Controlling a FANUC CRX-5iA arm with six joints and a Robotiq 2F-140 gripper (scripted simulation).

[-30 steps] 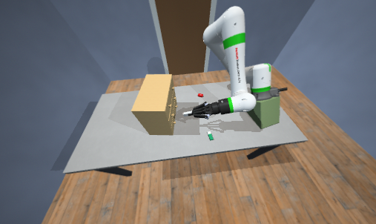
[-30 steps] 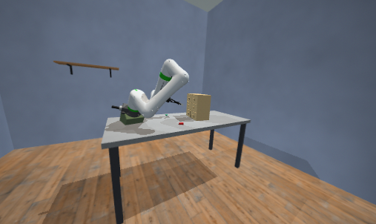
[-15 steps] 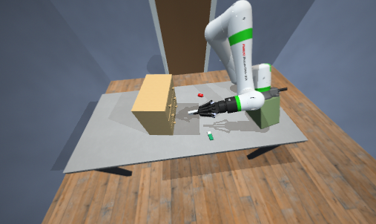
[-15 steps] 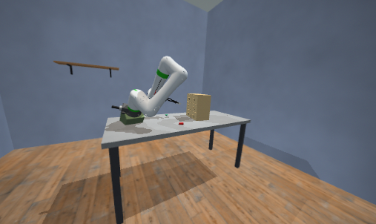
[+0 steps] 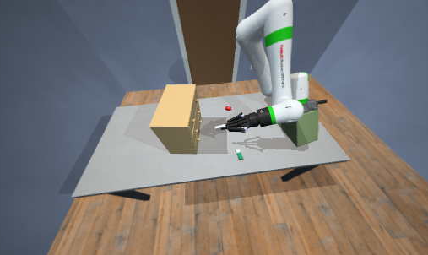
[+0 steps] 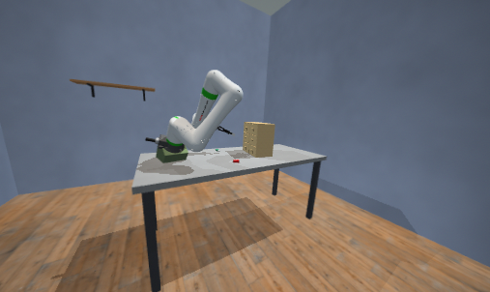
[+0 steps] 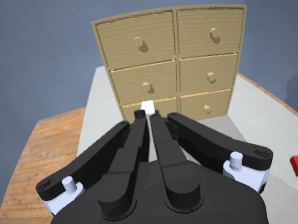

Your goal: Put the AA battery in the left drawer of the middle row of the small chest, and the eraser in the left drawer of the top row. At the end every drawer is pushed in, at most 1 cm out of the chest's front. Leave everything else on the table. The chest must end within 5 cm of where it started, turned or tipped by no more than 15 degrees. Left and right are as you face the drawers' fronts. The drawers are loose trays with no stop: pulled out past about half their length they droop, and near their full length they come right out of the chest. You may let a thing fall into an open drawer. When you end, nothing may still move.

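The wooden chest (image 5: 173, 107) (image 6: 265, 139) (image 7: 177, 35) stands upright with three rows of two drawers. Every drawer front I see looks flush, with round knobs. My gripper (image 5: 215, 127) (image 7: 148, 109) is shut, with the pale fingertip pads together and nothing visible held. It hangs above the table, a short way in front of the chest's left column; the tips cover part of the bottom left drawer in the wrist view. A small green block with a white end, apparently the eraser (image 5: 240, 154) (image 6: 217, 150), lies on the table. I see no AA battery; the drawers' insides are hidden.
A small red object (image 5: 228, 108) (image 6: 236, 160) (image 7: 295, 165) lies on the grey table (image 5: 114, 169) (image 6: 203, 171), to the right as I face the drawers. The green base block (image 5: 307, 128) (image 6: 171, 156) stands under the arm at the other end.
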